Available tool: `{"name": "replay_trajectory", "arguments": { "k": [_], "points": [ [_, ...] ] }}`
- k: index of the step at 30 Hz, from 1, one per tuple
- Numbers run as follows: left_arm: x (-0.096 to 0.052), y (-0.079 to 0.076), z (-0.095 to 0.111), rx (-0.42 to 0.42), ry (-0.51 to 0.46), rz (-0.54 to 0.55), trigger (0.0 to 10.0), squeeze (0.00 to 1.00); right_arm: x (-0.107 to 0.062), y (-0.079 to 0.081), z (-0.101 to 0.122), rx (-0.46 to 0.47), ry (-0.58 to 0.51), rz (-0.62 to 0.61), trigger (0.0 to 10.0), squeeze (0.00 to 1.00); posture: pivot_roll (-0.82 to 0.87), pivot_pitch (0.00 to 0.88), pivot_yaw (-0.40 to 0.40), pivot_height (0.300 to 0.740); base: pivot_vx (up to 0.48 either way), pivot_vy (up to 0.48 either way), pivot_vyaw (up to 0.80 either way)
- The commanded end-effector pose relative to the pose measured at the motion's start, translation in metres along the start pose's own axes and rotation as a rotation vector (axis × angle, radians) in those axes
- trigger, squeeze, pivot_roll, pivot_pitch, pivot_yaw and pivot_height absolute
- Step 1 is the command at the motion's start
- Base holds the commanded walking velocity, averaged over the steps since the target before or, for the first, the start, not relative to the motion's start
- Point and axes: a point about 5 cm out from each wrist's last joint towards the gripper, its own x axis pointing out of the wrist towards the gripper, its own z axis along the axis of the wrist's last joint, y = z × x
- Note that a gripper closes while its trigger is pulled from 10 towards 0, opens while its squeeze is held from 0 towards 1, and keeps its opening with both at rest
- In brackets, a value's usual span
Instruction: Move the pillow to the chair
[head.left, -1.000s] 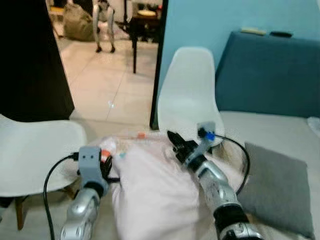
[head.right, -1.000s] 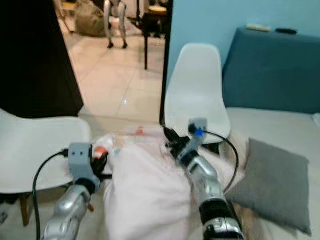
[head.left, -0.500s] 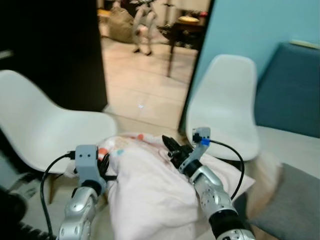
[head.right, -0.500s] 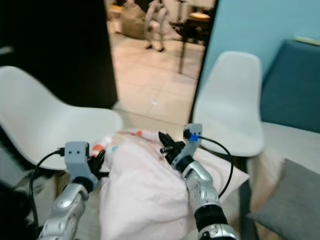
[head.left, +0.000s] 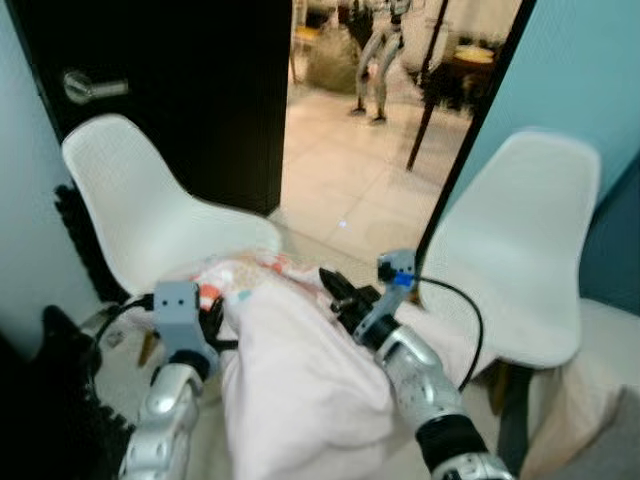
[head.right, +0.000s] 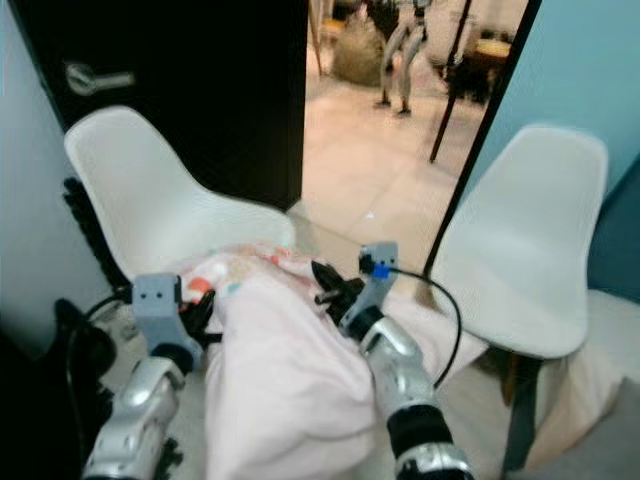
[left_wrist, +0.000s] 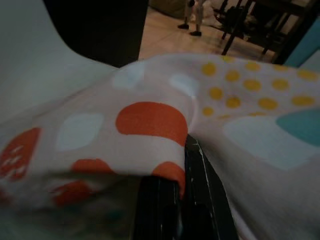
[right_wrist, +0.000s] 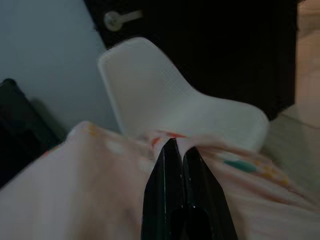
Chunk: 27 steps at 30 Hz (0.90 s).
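The pale pink pillow (head.left: 300, 380), printed with orange, yellow and teal spots, is held up between the two arms in front of the robot, its far edge just before the seat of the left white chair (head.left: 150, 215). The left gripper (head.left: 212, 322) is clamped on the pillow's left edge, spotted fabric folded over its black fingers (left_wrist: 165, 210). The right gripper (right_wrist: 175, 150) is pinched closed on a fold at the pillow's upper right, and a second white chair (head.left: 520, 250) stands to the right by the open doorway (head.left: 390, 110).
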Motion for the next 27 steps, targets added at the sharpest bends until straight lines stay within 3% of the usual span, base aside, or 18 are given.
{"name": "replay_trajectory", "arguments": {
  "k": [1,12,18,27],
  "points": [
    [0.0044,-0.0108,0.0036,-0.009,-0.026,-0.040,10.0,0.00,0.0062,0.0078,0.0008,-0.008,0.002,0.039,10.0,0.00,0.12,0.000,-0.112,0.740,0.000,0.000,0.00],
    [0.0052,-0.0131,0.0038,-0.010,-0.030,-0.052,10.0,0.00,0.0063,0.0055,0.0013,-0.014,0.012,0.029,10.0,0.00,0.12,0.000,-0.117,0.740,0.000,0.000,0.00],
    [0.0056,-0.0112,0.0030,0.004,-0.024,-0.031,10.0,0.00,0.0053,0.0050,-0.0001,-0.013,0.016,0.026,10.0,0.00,0.12,0.000,-0.112,0.740,0.000,-0.472,0.00],
    [0.0084,-0.0097,0.0017,0.000,-0.014,0.001,10.0,0.00,0.0055,0.0053,-0.0011,-0.013,0.023,0.027,10.0,0.00,0.12,0.000,-0.112,0.740,0.000,0.000,0.00]
  ]
}}
